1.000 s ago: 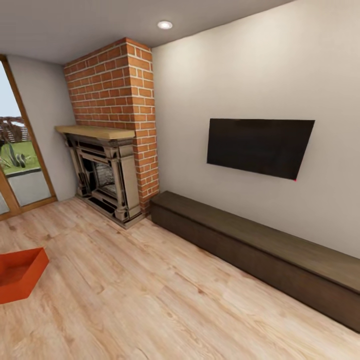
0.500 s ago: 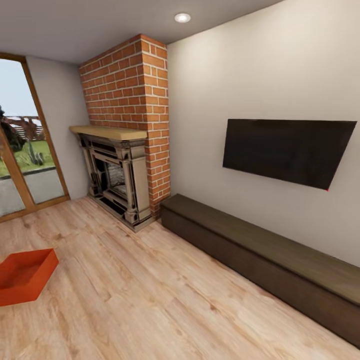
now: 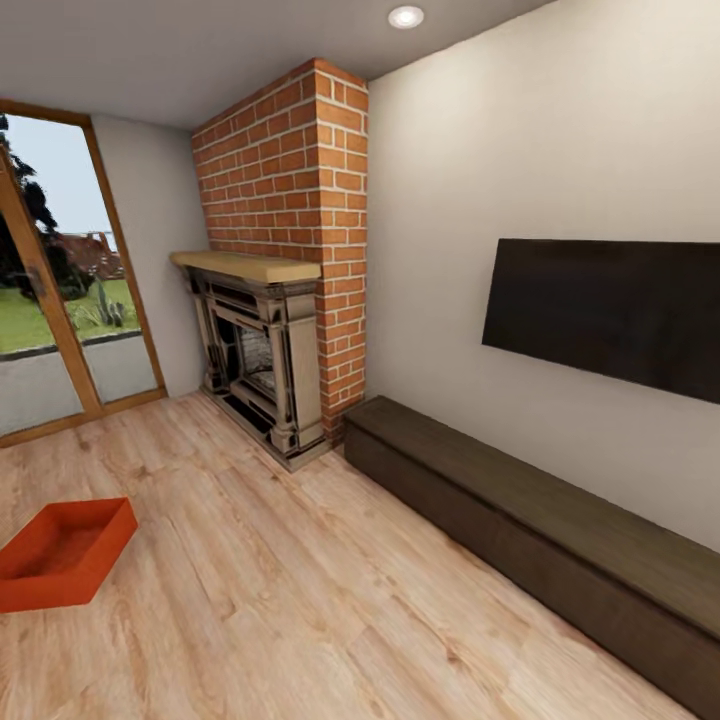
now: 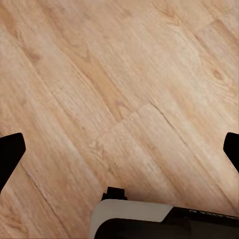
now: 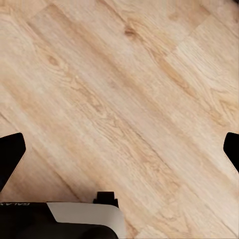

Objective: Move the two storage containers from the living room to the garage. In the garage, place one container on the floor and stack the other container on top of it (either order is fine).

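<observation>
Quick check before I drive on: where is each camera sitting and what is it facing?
Head: high up, facing the brick fireplace, TV, orange bin at left.
Left wrist: above the plank floor, left hand open, fingertips at the edges.
Right wrist: same, right hand open.
Both wrist views share bare planks.

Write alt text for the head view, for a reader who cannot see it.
An orange-red open bin sits on a light wood plank floor at the lower left. Behind it stand a brick fireplace and wood-framed glass doors. A dark screen hangs on the beige wall above a long low dark bench.
</observation>
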Robot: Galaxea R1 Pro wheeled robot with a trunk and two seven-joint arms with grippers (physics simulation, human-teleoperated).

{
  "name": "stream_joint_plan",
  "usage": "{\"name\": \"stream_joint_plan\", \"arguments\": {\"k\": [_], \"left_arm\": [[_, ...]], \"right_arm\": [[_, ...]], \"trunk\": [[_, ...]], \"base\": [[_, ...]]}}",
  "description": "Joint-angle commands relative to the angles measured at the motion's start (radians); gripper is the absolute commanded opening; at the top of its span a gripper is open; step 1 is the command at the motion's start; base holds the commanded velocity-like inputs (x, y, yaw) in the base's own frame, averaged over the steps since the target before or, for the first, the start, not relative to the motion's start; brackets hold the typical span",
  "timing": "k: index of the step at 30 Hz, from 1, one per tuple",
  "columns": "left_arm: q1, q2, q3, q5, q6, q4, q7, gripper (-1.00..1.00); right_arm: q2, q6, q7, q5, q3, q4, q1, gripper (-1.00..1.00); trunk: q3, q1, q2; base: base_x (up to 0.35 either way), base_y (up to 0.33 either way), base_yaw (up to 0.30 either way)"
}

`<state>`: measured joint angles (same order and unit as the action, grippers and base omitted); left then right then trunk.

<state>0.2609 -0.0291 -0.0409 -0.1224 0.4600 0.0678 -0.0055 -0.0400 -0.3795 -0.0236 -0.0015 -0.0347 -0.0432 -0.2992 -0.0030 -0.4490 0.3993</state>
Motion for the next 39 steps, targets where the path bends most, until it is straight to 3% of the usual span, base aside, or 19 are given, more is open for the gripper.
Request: {"name": "stream_joint_plan", "arguments": {"k": [1, 12, 25, 39], "left_arm": [[0.001, 0.0, -0.004, -0.002, 0.006, 0.004, -0.001, 1.0], [0.001, 0.0, -0.004, 0.0, 0.006, 0.004, -0.001, 1.0], [0.001, -0.003, -0.004, -0.001, 0.006, 0.004, -0.001, 1.0], [0.001, -0.003, -0.004, -0.001, 0.006, 0.004, -0.001, 1.0]], "right_arm": [[0.0, -0.007, -0.002, 0.0, -0.004, -0.004, -0.001, 1.0], [0.0, -0.007, -0.002, 0.0, -0.002, -0.003, -0.001, 1.0], [0.0, -0.007, -0.002, 0.0, -0.002, -0.003, -0.001, 1.0], [0.0, -0.007, -0.002, 0.0, -0.004, -0.003, -0.001, 1.0]], "trunk": [[0.0, -0.001, 0.001], [0.0, -0.001, 0.001], [0.0, -0.001, 0.001], [0.0, -0.001, 0.001]], "base": [[0.323, 0.0, 0.014], [0.323, 0.0, 0.008], [0.323, 0.0, 0.205], [0.324, 0.0, 0.013]]}}
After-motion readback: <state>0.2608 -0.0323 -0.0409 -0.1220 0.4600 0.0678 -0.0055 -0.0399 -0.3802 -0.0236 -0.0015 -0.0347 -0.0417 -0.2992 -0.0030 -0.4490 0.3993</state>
